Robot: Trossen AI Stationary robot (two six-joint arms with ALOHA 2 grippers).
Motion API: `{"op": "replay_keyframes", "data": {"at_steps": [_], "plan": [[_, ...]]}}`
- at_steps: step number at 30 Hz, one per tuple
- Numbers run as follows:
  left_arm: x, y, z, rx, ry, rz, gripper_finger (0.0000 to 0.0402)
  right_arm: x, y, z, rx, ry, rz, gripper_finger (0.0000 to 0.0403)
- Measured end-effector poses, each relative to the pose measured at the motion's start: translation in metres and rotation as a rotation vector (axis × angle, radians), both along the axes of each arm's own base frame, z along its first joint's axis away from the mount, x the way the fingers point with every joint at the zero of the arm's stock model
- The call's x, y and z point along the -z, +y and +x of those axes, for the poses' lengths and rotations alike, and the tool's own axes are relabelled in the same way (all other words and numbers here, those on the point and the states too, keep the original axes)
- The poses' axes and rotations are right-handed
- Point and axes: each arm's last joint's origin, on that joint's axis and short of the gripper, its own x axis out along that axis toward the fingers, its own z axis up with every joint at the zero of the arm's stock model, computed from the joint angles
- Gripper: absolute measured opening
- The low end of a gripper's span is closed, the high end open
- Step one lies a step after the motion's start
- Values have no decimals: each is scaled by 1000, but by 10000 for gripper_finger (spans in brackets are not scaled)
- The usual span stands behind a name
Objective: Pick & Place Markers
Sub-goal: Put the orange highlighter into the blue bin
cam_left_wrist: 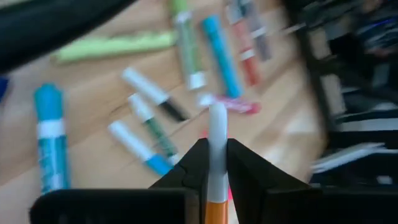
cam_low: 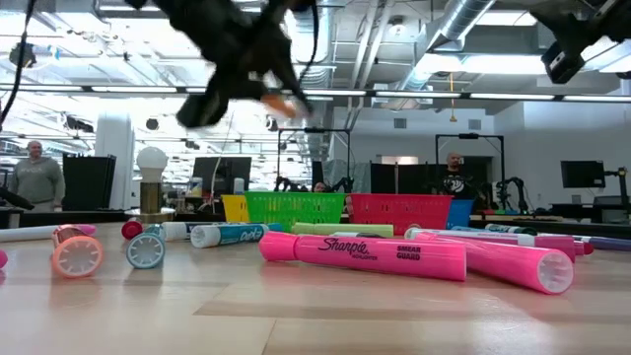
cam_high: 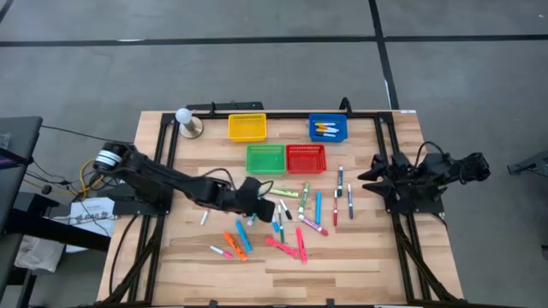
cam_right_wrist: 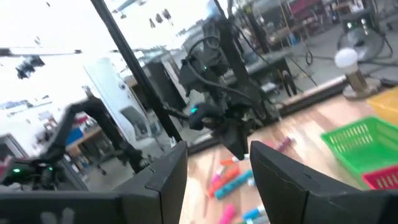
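Several markers (cam_high: 291, 224) in pink, orange, blue, green and red lie loose on the wooden table (cam_high: 360, 257), in front of the green basket (cam_high: 265, 158) and red basket (cam_high: 306, 158). My left gripper (cam_high: 259, 208) hangs above the middle of the pile, shut on an orange marker with a white end (cam_left_wrist: 217, 124). In the low view the left gripper (cam_low: 258, 84) is high over the table. My right gripper (cam_right_wrist: 217, 155) stands open at the table's right side (cam_high: 370, 175), above the table, with nothing between its fingers. My left gripper pinches the orange marker between its two fingers (cam_left_wrist: 245, 168), where the orange barrel meets the white end (cam_left_wrist: 216, 186). The fingers slant down from the table's left and lie along the marker. The white end sticks out past the fingertips. The marker (cam_low: 282, 103) is lifted clear of the table.
A yellow basket (cam_high: 247, 127) and a blue basket (cam_high: 338, 120) holding a few markers stand at the far edge, beside a white bulb on a round base (cam_high: 186, 120). A black frame (cam_high: 385, 137) edges the table. People stand in the room behind (cam_low: 37, 177).
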Motion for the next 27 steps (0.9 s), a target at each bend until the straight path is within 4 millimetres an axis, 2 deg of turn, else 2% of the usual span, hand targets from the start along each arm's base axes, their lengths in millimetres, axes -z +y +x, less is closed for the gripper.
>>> {"op": "replay_keyframes", "data": {"at_steps": [5, 12, 21, 27], "plan": [[-34, 5, -9, -15, -147, 59, 48, -8, -1, -1, 38, -83, 22, 164], [-61, 8, -4, -12, -368, 147, 48, -15, -4, 4, 180, -126, 84, 158], [-74, 32, 7, -31, -513, 186, 49, 2, 9, 48, 169, 104, 167, 154], [-79, 50, 11, -42, -568, 174, 49, -3, 18, 80, 165, 0, 149, 175]]}}
